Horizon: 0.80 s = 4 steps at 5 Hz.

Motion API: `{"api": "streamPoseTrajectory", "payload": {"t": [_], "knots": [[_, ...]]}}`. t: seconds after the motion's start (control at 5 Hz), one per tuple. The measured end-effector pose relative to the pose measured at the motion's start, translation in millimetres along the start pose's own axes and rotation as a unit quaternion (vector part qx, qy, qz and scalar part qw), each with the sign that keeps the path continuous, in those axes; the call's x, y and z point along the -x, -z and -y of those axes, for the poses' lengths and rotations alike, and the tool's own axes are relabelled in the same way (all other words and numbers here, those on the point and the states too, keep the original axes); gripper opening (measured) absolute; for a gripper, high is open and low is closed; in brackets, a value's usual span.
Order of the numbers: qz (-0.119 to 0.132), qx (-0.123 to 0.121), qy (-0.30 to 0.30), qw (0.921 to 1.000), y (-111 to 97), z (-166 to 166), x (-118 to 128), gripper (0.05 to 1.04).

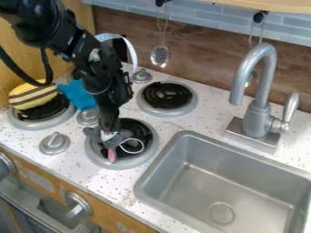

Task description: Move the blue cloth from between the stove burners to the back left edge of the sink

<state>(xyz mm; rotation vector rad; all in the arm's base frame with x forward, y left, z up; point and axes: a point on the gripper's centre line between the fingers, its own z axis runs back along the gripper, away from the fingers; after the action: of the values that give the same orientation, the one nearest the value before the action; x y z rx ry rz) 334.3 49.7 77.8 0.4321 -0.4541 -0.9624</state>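
You've got the gripper (109, 130) down at the grey plush mouse (113, 142); can't tell if it's open, closed or gripping. Mouse is over the front burner nearest the sink (182, 136), pink piece (112, 155) hanging low, white cord (142, 145) looped on the sink side.

Progress, my read: done, you're at the mouse. Not done: mouse isn't clear of the burner, gripper isn't clear of the mouse. Can't call more than that.

Counts:
- 1 mouse
- 1 yellow plush with brown stripes (32, 95), on the left front burner
- 1 blue soft item (77, 92), just beside it
- 4 burners, one mostly behind your arm
- 3 countertop knobs (54, 143), 2 front-panel knobs (76, 205)
- 1 sink, 1 faucet (258, 116), 1 faucet handle (291, 107)
- 2 hanging utensils (160, 55), one partly behind the faucet
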Motion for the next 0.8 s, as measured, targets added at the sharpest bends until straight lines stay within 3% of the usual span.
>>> {"api": "streamPoseTrajectory", "payload": {"t": [0.2, 0.4, 0.6, 0.8], "knots": [[-0.007, 0.013, -0.003, 0.9999, 5.0, 5.8, 3.2, 1.007], [-0.005, 0.025, -0.04, 0.9989, 0.2, -13.5, 6.6, 1.007], [-0.005, 0.023, -0.052, 0.9984, -11.3, -23.0, 11.2, 1.007], [0.0, 0.003, -0.104, 0.9946, -35.5, -59.4, 16.4, 1.007]]}}
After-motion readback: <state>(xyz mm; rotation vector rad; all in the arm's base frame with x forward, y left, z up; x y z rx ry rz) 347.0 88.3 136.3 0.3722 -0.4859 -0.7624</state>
